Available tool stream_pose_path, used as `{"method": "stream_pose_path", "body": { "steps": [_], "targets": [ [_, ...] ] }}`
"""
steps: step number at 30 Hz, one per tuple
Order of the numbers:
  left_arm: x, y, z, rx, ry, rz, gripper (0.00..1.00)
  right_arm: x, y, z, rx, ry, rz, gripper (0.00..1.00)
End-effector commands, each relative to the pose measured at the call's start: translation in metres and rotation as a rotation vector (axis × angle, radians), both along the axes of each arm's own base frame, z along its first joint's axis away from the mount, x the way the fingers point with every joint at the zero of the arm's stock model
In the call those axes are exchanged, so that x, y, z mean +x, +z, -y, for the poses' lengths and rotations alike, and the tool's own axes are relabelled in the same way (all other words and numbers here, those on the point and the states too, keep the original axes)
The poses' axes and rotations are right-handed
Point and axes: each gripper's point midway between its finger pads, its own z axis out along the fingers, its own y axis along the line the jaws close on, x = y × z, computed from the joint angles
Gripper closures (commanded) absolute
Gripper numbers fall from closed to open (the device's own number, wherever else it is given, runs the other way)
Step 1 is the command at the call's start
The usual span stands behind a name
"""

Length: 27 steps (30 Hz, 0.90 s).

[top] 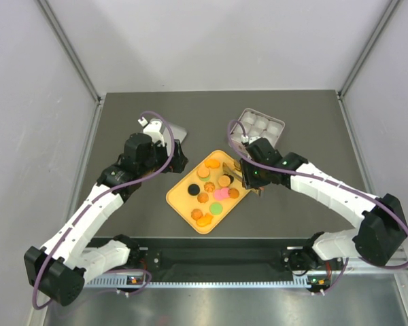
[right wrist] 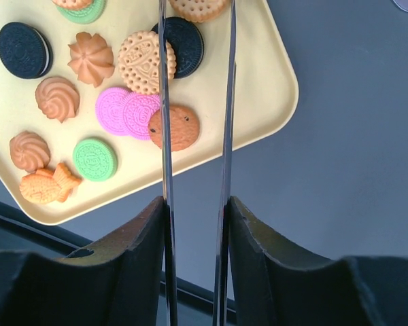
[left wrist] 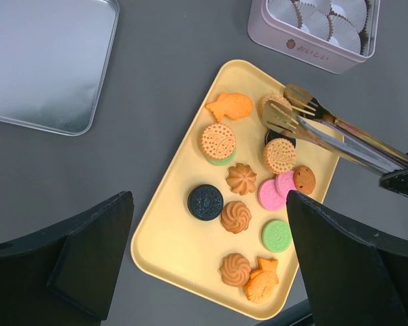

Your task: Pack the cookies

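Note:
The cookies [top: 214, 187] lie loose on a yellow-orange tray [top: 179, 204]: mostly orange, with a few black, pink and green ones [left wrist: 243, 178]. My right gripper [top: 248, 178] is shut on a pair of metal tongs [left wrist: 326, 129]. The tong arms are spread, and their tips are over the cookies at the tray's far right side. In the right wrist view the tongs [right wrist: 164, 102] run from my right gripper [right wrist: 196, 207] out over the tray [right wrist: 258, 88]. My left gripper [top: 175, 159] is open and empty above the table, to the left of the tray [left wrist: 177, 244], and its own view [left wrist: 209, 200] looks down on the cookies.
A pink square tin [top: 258, 125] lined with white paper cups [left wrist: 306, 44] stands behind the tray at the right. A silver lid [top: 179, 132] lies on the dark table to the tray's back left [left wrist: 47, 61]. Grey walls close in both sides.

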Motion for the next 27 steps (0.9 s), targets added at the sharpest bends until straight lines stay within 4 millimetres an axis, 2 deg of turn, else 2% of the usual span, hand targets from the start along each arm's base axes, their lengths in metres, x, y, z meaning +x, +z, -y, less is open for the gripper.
{"method": "stream_pose_path", "body": {
  "steps": [1,5,12,18,23,25,26,27],
  "targets": [
    [0.002,0.012,-0.003,0.002,0.002,0.045,0.01,0.011,0.012,-0.008,0.056,-0.008,0.044,0.67],
    [0.002,0.011,-0.003,0.001,0.0,0.041,0.01,0.014,0.027,-0.01,0.074,-0.002,0.069,0.72],
    [0.002,0.012,-0.002,-0.001,-0.001,0.042,0.01,0.015,0.053,-0.008,0.088,-0.002,0.104,0.73],
    [0.002,0.011,-0.002,-0.002,-0.003,0.039,0.01,0.023,0.091,-0.012,0.17,0.001,0.144,0.73],
    [0.002,0.012,-0.001,-0.007,-0.006,0.04,0.01,0.056,0.128,0.005,0.213,-0.05,0.224,0.73],
    [0.002,0.011,-0.001,-0.007,-0.006,0.039,0.01,0.075,0.131,0.014,0.206,-0.083,0.241,0.73],
    [0.002,0.011,0.0,-0.009,-0.007,0.038,0.01,0.087,0.14,0.018,0.21,-0.103,0.264,0.73],
    [0.002,0.01,0.0,-0.008,-0.008,0.035,0.01,0.098,0.133,0.021,0.192,-0.118,0.253,0.73]
  ]
}}
